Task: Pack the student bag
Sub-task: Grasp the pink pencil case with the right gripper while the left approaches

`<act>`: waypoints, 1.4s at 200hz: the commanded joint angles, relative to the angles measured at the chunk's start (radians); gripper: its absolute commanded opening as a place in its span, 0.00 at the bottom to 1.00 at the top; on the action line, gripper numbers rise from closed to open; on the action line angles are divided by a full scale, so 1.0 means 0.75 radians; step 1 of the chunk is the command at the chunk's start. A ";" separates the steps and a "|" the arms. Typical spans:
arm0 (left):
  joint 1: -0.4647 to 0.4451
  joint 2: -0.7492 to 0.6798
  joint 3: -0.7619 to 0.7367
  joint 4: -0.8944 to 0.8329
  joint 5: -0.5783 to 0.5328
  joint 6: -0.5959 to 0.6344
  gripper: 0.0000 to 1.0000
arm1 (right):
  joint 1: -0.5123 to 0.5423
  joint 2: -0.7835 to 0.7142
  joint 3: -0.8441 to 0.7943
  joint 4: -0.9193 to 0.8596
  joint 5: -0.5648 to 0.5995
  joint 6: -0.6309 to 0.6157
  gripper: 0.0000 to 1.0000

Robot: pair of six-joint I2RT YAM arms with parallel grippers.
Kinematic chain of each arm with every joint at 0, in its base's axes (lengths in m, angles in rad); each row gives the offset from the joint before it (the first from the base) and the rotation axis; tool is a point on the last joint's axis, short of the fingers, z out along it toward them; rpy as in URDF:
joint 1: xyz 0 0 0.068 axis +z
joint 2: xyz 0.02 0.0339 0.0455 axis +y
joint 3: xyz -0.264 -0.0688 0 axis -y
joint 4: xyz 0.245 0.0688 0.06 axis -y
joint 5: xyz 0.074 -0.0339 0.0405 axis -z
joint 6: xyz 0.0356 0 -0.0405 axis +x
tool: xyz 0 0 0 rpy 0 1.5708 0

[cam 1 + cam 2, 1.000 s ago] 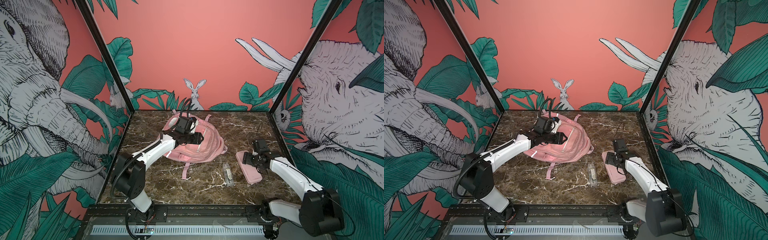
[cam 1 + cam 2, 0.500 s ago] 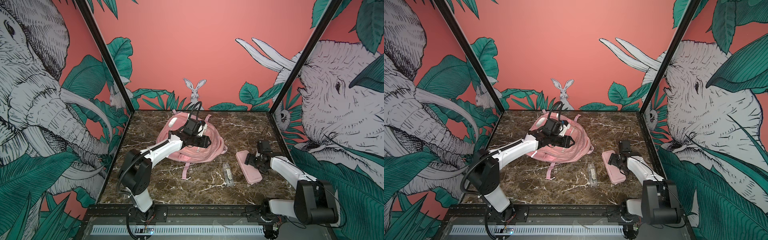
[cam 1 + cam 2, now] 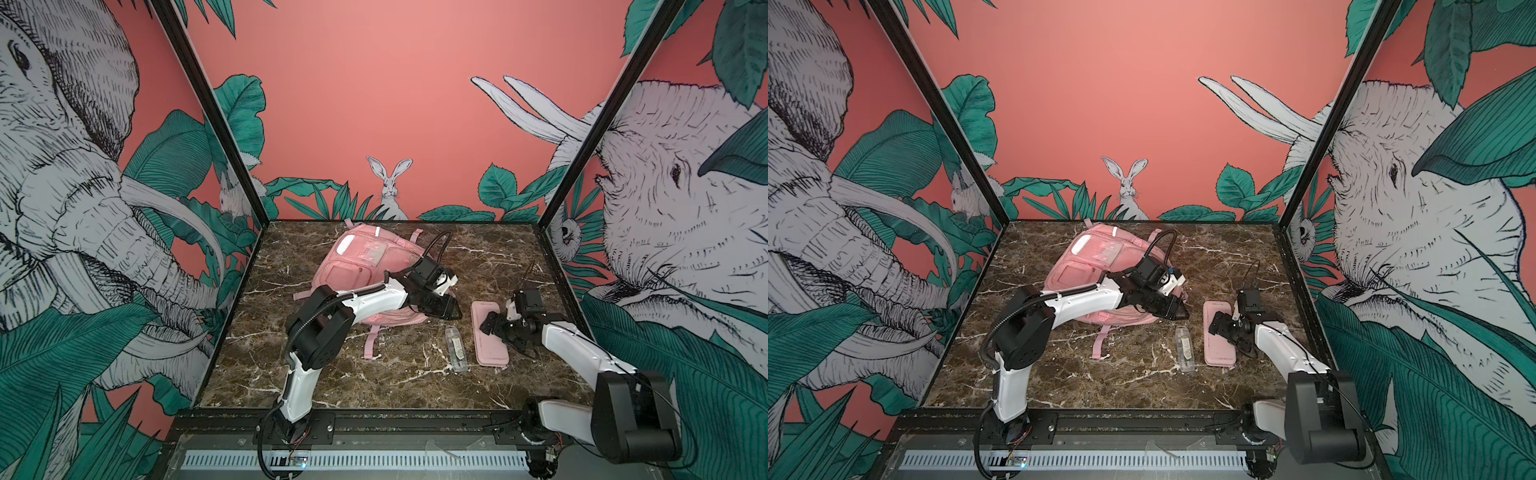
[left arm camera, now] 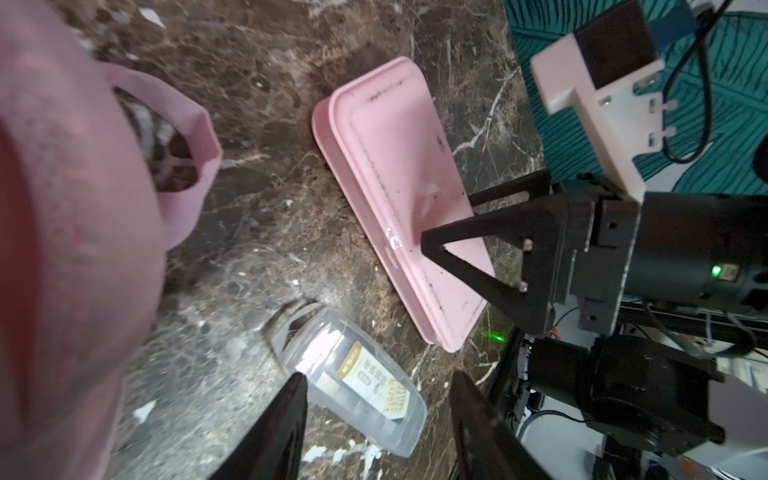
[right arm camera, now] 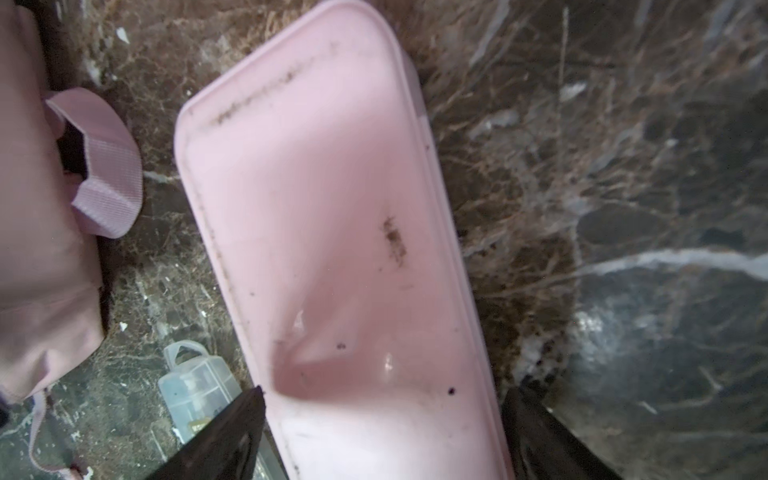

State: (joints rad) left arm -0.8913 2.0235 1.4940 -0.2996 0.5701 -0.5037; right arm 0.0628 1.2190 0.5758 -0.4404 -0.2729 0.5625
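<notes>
The student bag (image 3: 361, 266) was soft pink cloth with a shiny silver strip (image 3: 347, 247), its strap (image 5: 108, 166) ribbed webbing. The pencil case (image 5: 332, 208) looked smooth, matt and scuffed. The small box (image 4: 332, 353) was clear plastic with a paper label (image 4: 374, 380); the surface (image 3: 374, 382) looked like polished veined marble

Student bag (image 3: 357, 266): pink, silver reflective strips. Pencil case (image 3: 492, 351): pale pink, dark smudges. Plastic box (image 3: 456, 349): transparent, gold-and-white label. Tabletop (image 3: 374, 382): dark brown marble, white veins. Walls (image 3: 374, 104): coral, green leaves, grey line-drawn animals.
</notes>
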 commanded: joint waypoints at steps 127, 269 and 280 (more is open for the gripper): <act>-0.041 0.308 0.341 -0.099 0.125 -0.085 0.55 | -0.016 -0.080 -0.162 0.241 -0.072 0.249 0.89; -0.043 0.407 0.390 -0.064 0.184 -0.127 0.52 | -0.187 -0.057 -0.254 0.369 -0.230 0.224 0.90; -0.043 0.410 0.389 -0.055 0.191 -0.134 0.51 | -0.197 -0.051 -0.254 0.375 -0.244 0.222 0.90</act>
State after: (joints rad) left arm -0.9184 2.3337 1.7618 -0.3527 0.6876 -0.5888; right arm -0.0673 1.1652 0.4160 -0.1238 -0.4583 0.7403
